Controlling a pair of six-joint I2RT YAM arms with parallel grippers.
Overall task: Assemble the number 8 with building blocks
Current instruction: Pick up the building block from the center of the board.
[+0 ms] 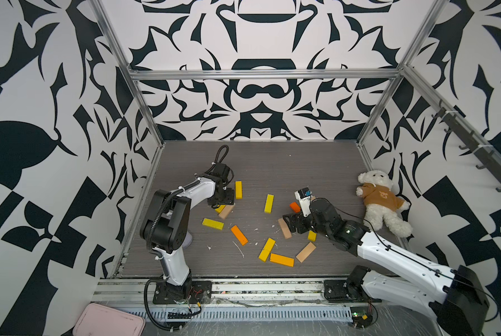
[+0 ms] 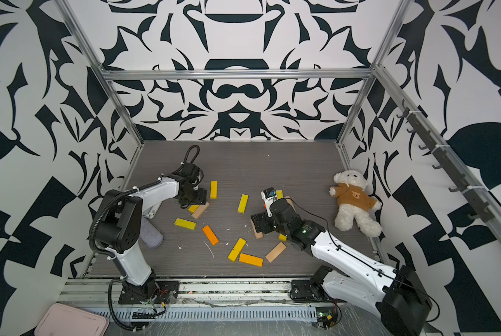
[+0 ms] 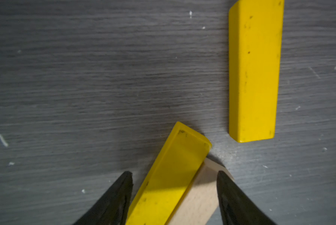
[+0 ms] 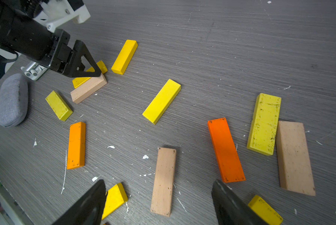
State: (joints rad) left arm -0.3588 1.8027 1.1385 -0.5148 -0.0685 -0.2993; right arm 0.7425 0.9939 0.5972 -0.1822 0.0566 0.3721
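Across the grey wood-grain tabletop (image 1: 272, 168), in both top views, the flat wooden building blocks (image 1: 239, 235) (yellow, orange, tan) lie scattered w/ no figure 8 laid out, so the job looks early: picking & sorting. The left gripper (image 1: 218, 206) hangs low over a yellow plank (image 1: 220, 208) lying against a pale tan plank (image 1: 226, 211). The right gripper (image 1: 286, 221) sits low at centre-right, well apart from the white teddy bear (image 1: 383, 200). Left wrist view: its black fingers (image 3: 116, 200) stand parted astride both planks, one clear of the yellow, the other at the tan edge, nothing clamped. Next, I judge, it must take one plank only. Right wrist view: the right pincer is wide open & empty, w/ a second tan plank (image 4: 163, 165) flat on the table ahead between the fingers, prob. its next pick, needing descent & alignment.
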